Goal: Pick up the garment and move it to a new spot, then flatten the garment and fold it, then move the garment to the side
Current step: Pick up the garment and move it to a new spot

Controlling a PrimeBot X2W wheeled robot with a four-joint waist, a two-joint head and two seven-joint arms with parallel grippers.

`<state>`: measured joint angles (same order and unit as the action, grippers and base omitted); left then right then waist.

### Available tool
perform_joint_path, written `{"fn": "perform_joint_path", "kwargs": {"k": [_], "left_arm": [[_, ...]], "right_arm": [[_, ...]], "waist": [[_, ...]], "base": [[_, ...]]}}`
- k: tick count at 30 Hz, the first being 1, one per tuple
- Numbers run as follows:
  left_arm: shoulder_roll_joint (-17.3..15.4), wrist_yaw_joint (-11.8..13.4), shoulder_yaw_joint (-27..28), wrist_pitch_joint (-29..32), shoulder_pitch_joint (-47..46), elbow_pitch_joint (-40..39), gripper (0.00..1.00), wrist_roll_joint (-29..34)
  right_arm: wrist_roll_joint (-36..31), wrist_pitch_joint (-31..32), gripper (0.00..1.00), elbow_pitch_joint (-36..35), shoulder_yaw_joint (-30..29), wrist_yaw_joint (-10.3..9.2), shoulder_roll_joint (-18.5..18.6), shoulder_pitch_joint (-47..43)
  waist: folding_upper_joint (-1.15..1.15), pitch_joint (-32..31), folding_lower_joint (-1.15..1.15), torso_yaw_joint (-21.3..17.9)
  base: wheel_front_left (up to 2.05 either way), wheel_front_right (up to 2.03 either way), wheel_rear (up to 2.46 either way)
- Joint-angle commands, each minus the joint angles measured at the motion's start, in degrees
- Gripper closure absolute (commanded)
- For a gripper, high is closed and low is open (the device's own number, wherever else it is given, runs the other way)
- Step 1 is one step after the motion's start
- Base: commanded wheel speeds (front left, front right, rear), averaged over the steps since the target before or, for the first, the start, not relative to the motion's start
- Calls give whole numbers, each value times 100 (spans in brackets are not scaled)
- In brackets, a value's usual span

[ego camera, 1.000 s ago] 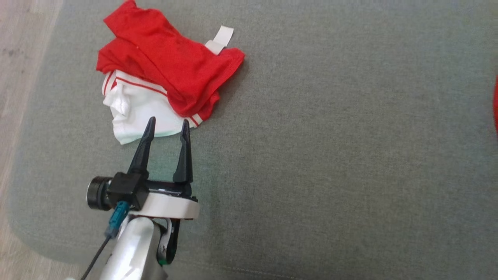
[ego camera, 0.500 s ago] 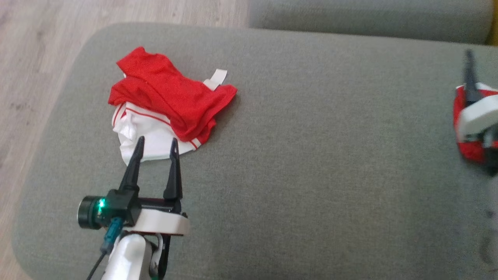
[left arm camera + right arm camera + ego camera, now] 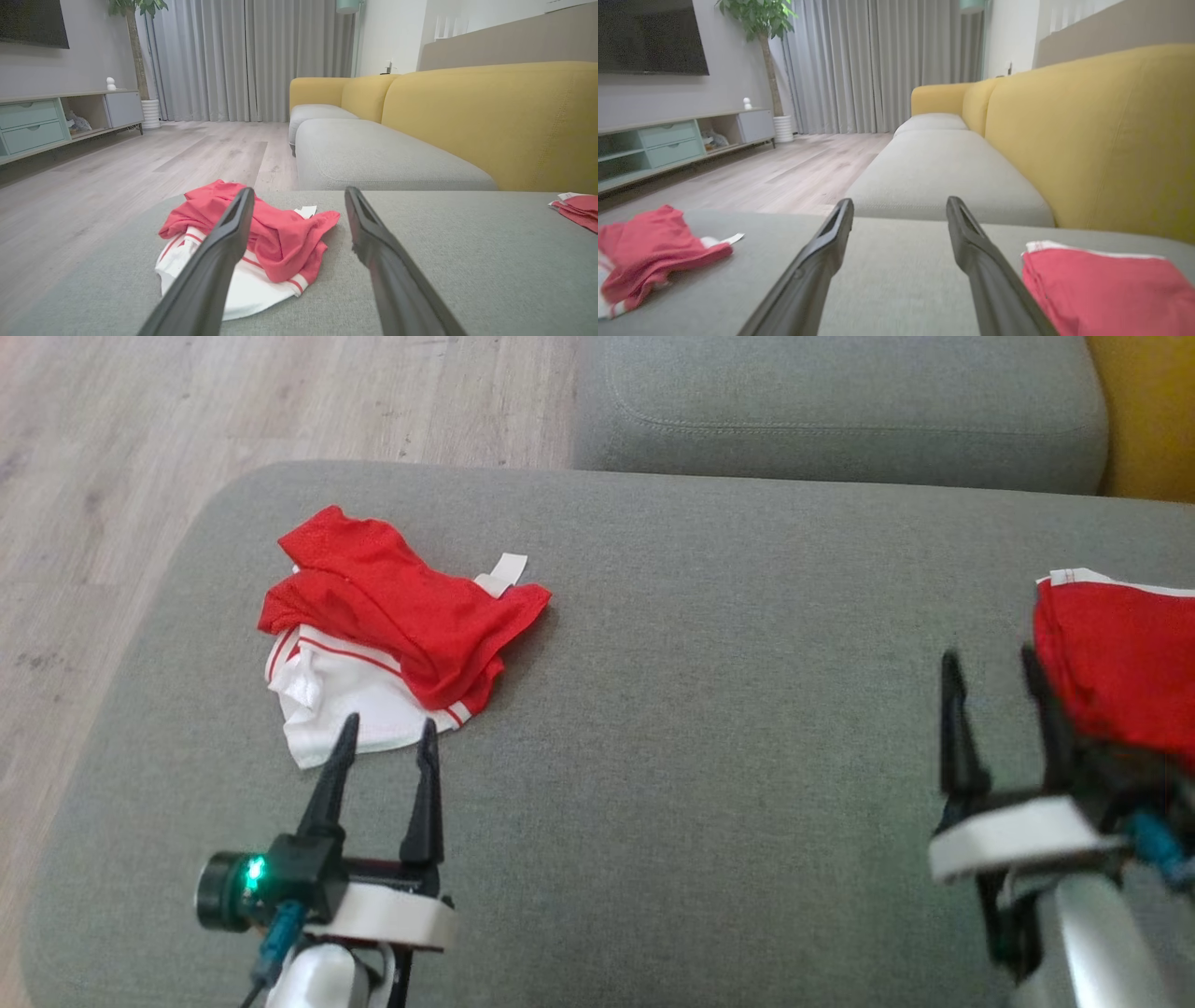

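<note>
Lying crumpled at the upper left of the head view, the red-and-white garment (image 3: 392, 616) rests on the grey cushion (image 3: 700, 709). Just below it, the left gripper (image 3: 389, 726) hangs with fingers spread and empty, tips near its white edge. At the lower right, the blurred right gripper (image 3: 990, 658) is likewise parted, holding nothing, just beside a folded red garment (image 3: 1120, 663) at the right edge.

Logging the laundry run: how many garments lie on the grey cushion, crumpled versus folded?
Crumpled red-and-white mesh garment: 1
Folded red garment with white trim: 1
Total: 2
</note>
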<state>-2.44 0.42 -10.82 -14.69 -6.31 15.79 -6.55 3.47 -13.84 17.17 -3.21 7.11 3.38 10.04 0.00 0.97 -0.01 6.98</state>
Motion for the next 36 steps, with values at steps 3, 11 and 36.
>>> {"fn": "perform_joint_path", "kwargs": {"k": [3, 11, 36], "left_arm": [[-43, -58, 43, -31, -109, -105, 0, 0], [-43, 19, -92, -31, -78, -79, 0, -116], [-43, 75, -100, -31, -71, -35, 0, -164]], "right_arm": [[67, -110, 0, -460, 388, 37, -37, -291], [294, -115, 0, -1137, 507, 37, -48, -1093], [633, -116, 0, -1240, 665, 37, -50, -1258]], "waist": [[0, -10, 1, 1], [0, 18, 1, -49], [0, 75, 1, 112]], "base": [[0, 0, 0], [0, 0, 0], [0, 0, 0]]}}
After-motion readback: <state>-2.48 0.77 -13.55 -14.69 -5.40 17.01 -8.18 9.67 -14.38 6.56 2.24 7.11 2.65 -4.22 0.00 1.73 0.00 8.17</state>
